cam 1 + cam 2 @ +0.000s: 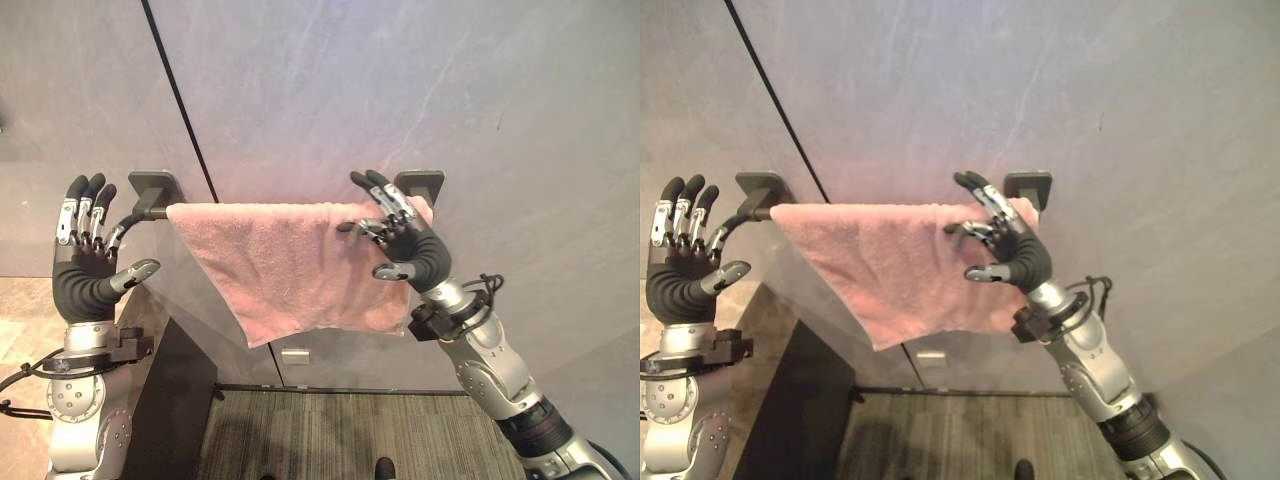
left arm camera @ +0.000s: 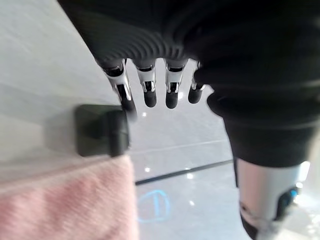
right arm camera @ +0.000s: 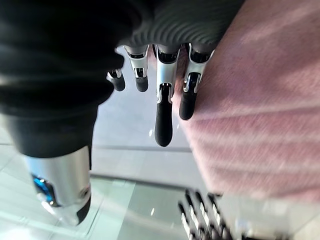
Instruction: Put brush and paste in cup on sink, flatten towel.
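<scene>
A pink towel [image 1: 290, 270] hangs over a dark wall-mounted bar between its left bracket [image 1: 155, 190] and right bracket [image 1: 420, 183]. Its left edge slants inward toward the bottom. My right hand [image 1: 410, 250] is in front of the towel's upper right corner, fingers loosely spread and holding nothing. The right wrist view shows its fingers [image 3: 162, 115] beside the pink towel [image 3: 260, 125]. My left hand [image 1: 85, 260] is raised just left of the bar's left end, fingers straight and apart from the towel. The left wrist view shows the bracket [image 2: 100, 130] and the towel's end [image 2: 65, 205].
A grey wall with a dark slanted seam [image 1: 180, 100] lies behind the bar. Below it are a dark panel [image 1: 180, 400] at the left and a grey striped floor [image 1: 350, 430].
</scene>
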{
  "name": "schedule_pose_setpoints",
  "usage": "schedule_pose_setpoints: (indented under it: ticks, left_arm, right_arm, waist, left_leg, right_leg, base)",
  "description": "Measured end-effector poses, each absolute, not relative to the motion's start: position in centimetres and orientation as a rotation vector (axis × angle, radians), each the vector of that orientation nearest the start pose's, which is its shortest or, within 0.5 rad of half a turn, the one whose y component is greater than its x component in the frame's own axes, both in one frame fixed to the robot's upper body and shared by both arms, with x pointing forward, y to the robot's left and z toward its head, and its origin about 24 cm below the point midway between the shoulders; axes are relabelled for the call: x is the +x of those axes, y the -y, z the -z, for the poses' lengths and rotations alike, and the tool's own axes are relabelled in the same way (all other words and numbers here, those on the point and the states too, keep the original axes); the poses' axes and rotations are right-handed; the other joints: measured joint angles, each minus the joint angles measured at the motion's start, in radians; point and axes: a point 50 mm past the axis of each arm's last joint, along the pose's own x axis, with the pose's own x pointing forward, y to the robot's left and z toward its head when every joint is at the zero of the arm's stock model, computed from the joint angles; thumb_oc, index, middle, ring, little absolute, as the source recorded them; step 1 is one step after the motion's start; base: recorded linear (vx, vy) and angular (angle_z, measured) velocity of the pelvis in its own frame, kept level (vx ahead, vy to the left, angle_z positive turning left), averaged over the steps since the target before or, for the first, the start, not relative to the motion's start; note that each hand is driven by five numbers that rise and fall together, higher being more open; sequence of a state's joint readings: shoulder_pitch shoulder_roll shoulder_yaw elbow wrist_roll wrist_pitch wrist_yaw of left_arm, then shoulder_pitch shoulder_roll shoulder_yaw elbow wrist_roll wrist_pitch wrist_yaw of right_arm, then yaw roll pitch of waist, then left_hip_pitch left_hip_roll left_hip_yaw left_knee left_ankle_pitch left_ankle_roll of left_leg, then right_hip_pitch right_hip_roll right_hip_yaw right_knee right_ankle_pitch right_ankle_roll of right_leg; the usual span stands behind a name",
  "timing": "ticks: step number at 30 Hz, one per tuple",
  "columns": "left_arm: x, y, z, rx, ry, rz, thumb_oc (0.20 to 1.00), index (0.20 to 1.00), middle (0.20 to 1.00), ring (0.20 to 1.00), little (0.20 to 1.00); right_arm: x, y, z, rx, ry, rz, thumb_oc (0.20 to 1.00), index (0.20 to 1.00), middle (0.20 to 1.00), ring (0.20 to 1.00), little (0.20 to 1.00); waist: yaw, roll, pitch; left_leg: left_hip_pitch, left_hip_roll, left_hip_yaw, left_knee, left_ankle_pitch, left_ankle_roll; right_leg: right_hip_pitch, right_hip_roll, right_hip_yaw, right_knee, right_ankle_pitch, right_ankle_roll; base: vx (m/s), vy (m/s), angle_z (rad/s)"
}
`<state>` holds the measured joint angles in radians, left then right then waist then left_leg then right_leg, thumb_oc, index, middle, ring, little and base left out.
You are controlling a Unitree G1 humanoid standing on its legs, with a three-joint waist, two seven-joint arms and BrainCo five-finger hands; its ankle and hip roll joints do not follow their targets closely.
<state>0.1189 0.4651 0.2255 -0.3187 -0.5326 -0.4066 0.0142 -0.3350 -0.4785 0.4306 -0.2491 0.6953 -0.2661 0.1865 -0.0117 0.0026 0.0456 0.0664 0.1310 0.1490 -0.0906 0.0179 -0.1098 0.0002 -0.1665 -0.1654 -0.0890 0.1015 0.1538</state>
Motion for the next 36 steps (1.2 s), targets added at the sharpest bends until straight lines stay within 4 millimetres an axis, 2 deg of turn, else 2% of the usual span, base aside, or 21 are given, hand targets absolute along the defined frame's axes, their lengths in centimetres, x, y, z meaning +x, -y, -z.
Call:
schedule_pose_setpoints:
  ticks: [4,12,15,16,18,20,21,24,26,29,34,36]
  left_arm:
    - [20.6,-25.3,-17.3,-0.017,0.722,-0.075,1.0,1.0,1.0,1.0,1.0]
    - [20.8,-25.2,-17.8,-0.015,0.744,-0.07,1.0,1.0,1.0,1.0,1.0]
    - [20.8,-25.2,-17.8,-0.013,0.747,-0.071,1.0,1.0,1.0,1.0,1.0]
    - [20.8,-25.3,-17.9,-0.01,0.751,-0.073,1.0,1.0,1.0,1.0,1.0]
    - [20.4,-26.0,-18.5,0.005,0.777,-0.105,1.0,1.0,1.0,1.0,1.0]
    - [20.4,-26.0,-18.7,0.007,0.79,-0.104,1.0,1.0,1.0,1.0,1.0]
    - [20.1,-26.0,-19.1,0.016,0.814,-0.109,1.0,1.0,1.0,1.0,1.0]
    - [19.9,-26.2,-19.6,0.022,0.852,-0.118,1.0,1.0,1.0,1.0,1.0]
    - [19.7,-26.2,-19.7,0.021,0.872,-0.111,1.0,1.0,1.0,1.0,1.0]
    - [19.7,-26.0,-19.7,0.02,0.873,-0.076,1.0,1.0,1.0,1.0,1.0]
    - [19.5,-25.6,-19.3,0.02,0.857,-0.034,1.0,1.0,1.0,1.0,1.0]
    - [19.5,-25.2,-18.8,-0.006,0.838,0.004,1.0,1.0,1.0,1.0,1.0]
  right_arm:
    - [25.9,8.6,-19.8,0.2,0.643,-0.85,1.0,1.0,1.0,1.0,1.0]
    - [25.9,8.5,-20.1,0.2,0.652,-0.857,1.0,1.0,1.0,1.0,1.0]
    - [25.9,9.2,-20.7,0.176,0.681,-0.833,1.0,1.0,1.0,1.0,1.0]
    - [25.9,9.7,-21.1,0.167,0.701,-0.817,1.0,1.0,1.0,1.0,1.0]
    - [25.4,11.6,-23.2,0.124,0.816,-0.748,1.0,1.0,1.0,1.0,1.0]
    - [24.8,12.8,-24.0,0.073,0.867,-0.706,1.0,1.0,1.0,1.0,1.0]
    - [23.9,14.8,-24.6,0.042,0.942,-0.604,1.0,1.0,1.0,1.0,1.0]
    - [23.3,16.4,-25.2,0.025,1.004,-0.51,1.0,1.0,1.0,1.0,1.0]
    - [22.7,18.6,-24.6,-0.012,1.008,-0.395,1.0,1.0,1.0,1.0,1.0]
    - [22.1,20.7,-23.1,-0.027,0.948,-0.295,1.0,1.0,1.0,1.0,1.0]
    - [21.5,22.6,-21.5,-0.034,0.894,-0.192,1.0,1.0,1.0,1.0,1.0]
    - [21.5,23.8,-20.0,-0.063,0.829,-0.117,1.0,1.0,1.0,1.0,1.0]
  waist:
    - [0.002,-0.009,-0.003]
    - [0.01,-0.031,0.0]
    - [0.008,-0.037,0.008]
    - [0.008,-0.038,0.007]
    - [0.0,-0.042,0.009]
    - [-0.004,-0.043,0.01]
    - [0.001,-0.043,0.01]
    - [-0.015,-0.038,0.014]
    - [-0.026,-0.036,0.014]
    - [-0.036,-0.037,0.014]
    - [-0.069,-0.041,0.011]
    - [-0.075,-0.044,0.007]
  left_leg:
    - [0.002,0.002,0.001,0.0,0.001,-0.002]
    - [0.005,0.004,0.003,0.0,0.001,-0.002]
    - [0.021,0.005,0.004,0.0,0.001,-0.002]
    - [0.023,0.005,0.003,0.0,0.0,-0.003]
    - [0.023,0.005,0.004,0.0,0.0,-0.003]
    - [0.023,0.005,0.004,0.0,0.0,-0.003]
    - [0.023,0.005,0.002,0.0,0.0,-0.003]
    - [0.035,0.004,0.005,0.0,-0.002,-0.003]
    - [0.039,0.004,0.004,0.0,-0.004,-0.002]
    - [0.039,0.003,0.002,0.0,-0.004,-0.002]
    - [0.05,-0.001,0.006,0.0,-0.005,0.001]
    - [0.056,-0.01,0.016,0.0,-0.009,0.004]
  right_leg:
    - [0.001,0.003,0.0,0.003,0.0,0.0]
    - [0.004,0.005,0.001,0.004,0.001,-0.001]
    - [0.018,0.006,0.001,0.003,0.0,0.0]
    - [0.02,0.006,0.001,0.003,-0.001,0.0]
    - [0.02,0.006,0.002,0.003,-0.001,0.0]
    - [0.02,0.006,0.003,0.003,-0.001,0.0]
    - [0.022,0.005,0.0,0.003,-0.001,0.0]
    - [0.031,0.005,0.004,0.003,-0.001,0.001]
    - [0.037,0.005,0.003,0.003,-0.004,0.001]
    - [0.038,0.005,0.002,0.004,-0.004,0.001]
    - [0.04,0.004,0.017,0.004,-0.002,0.001]
    - [0.036,-0.001,0.024,0.01,-0.001,0.003]
  base:
    - [-0.01,0.003,0.0]
    - [0.0,0.001,0.0]
    - [0.0,0.0,0.0]
    - [0.0,0.0,0.0]
    - [0.0,0.0,0.0]
    - [0.0,0.0,0.0]
    - [0.0,0.0,0.0]
    - [0.01,0.005,-0.02]
    - [0.04,0.027,0.01]
    - [0.02,0.03,0.01]
    - [-0.02,0.085,-0.04]
    - [-0.06,0.119,-0.2]
